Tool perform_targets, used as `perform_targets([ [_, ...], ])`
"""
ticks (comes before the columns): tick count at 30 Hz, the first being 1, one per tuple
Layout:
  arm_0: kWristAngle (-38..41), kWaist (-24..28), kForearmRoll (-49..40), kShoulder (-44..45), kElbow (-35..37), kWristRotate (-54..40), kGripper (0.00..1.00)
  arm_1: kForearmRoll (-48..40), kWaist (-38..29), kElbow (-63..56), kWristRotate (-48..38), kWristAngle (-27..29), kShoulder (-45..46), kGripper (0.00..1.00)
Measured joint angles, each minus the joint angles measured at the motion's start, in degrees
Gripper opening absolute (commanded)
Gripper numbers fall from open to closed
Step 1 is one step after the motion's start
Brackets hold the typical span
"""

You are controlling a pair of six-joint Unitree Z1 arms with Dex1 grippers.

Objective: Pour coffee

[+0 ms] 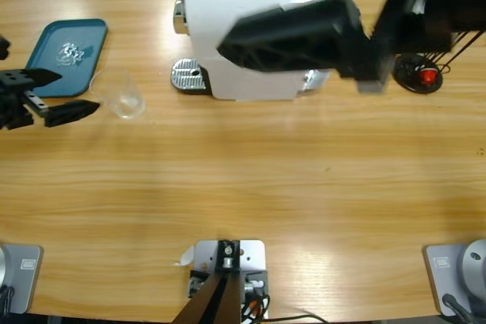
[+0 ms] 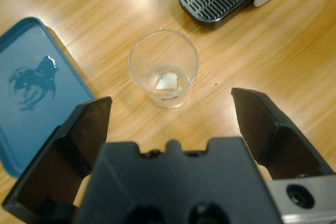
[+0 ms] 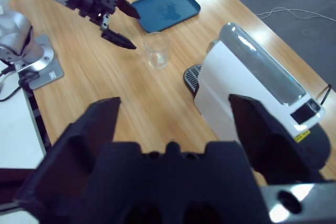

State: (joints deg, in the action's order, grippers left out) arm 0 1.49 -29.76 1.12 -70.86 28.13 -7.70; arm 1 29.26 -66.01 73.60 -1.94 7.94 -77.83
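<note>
Clear tumbler [image 1: 126,99] upright on the bench [image 1: 250,180], apparently empty. Blue tray [image 1: 67,56] at its 10 o'clock; white coffee machine [image 1: 243,36] at its 2 o'clock. Left gripper [image 1: 59,95], jaws apart, at the tumbler's 9 o'clock, not touching. Right gripper [image 3: 173,129], jaws apart, raised over the machine.

The clear plastic tumbler [image 1: 125,99] stands upright on the wooden table [image 1: 250,172], just beside the blue tray [image 1: 67,57] and near the drip grate of the white coffee machine [image 1: 243,39]. Its base holds, at most, a thin film of the coffee [image 2: 168,82]; the pale patch there may be only glare.
</note>
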Motion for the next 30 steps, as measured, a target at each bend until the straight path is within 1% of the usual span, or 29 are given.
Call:
perform_targets([
  [6,0.0,0.0,8.8,-6.9,-2.0,-0.9,0.972,-0.1,0.0,-1.0,-0.5,0.2,0.2,1.0],
  [8,0.0,0.0,11.3,-10.0,-2.2,-1.0,0.883,-0.3,0.1,-1.4,-0.7,0.2,0.2,1.0],
  [10,0.0,0.0,13.5,-12.5,-2.2,-1.0,0.692,-0.4,0.4,-2.0,-0.8,0.2,0.2,1.0],
  [11,0.0,0.0,14.2,-13.5,-2.2,-1.0,0.568,-0.5,0.5,-2.2,-0.8,0.2,0.2,1.0],
  [12,0.0,0.1,14.8,-14.4,-2.2,-1.0,0.506,-0.7,0.8,-2.5,-0.8,0.2,0.2,1.0],
  [13,0.0,0.2,15.3,-15.2,-2.2,-1.0,0.482,-0.8,1.1,-2.8,-0.8,0.2,0.2,1.0],
  [14,0.0,0.3,15.7,-16.2,-2.2,-1.0,0.56,-1.0,1.5,-3.1,-1.0,0.1,0.2,0.999],
  [15,0.0,0.4,16.1,-16.9,-2.3,-1.1,0.584,-1.1,1.9,-3.5,-1.3,0.0,0.2,0.996],
  [17,0.0,0.9,16.7,-17.6,-2.3,-1.1,0.527,-1.2,2.4,-3.8,-1.8,-0.2,0.2,0.987],
  [18,-0.2,1.1,16.9,-17.8,-2.3,-1.1,0.446,-1.2,2.5,-3.8,-2.0,-0.2,0.2,0.987],
  [20,-0.3,1.6,17.7,-18.2,-2.3,-1.2,0.399,-1.2,2.7,-3.9,-2.3,-0.4,0.2,0.987],
  [21,-0.1,1.8,18.1,-18.4,-2.3,-1.4,0.163,-1.2,2.7,-4.1,-2.4,-0.6,0.2,0.987],
  [22,0.1,2.0,18.4,-18.6,-2.3,-1.5,0.002,-1.2,2.7,-4.3,-2.6,-0.6,0.2,0.987],
  [30,3.5,2.9,18.9,-18.8,-2.3,-2.5,0.0,-3.4,2.7,-6.1,-4.1,-1.1,0.2,0.982],
])
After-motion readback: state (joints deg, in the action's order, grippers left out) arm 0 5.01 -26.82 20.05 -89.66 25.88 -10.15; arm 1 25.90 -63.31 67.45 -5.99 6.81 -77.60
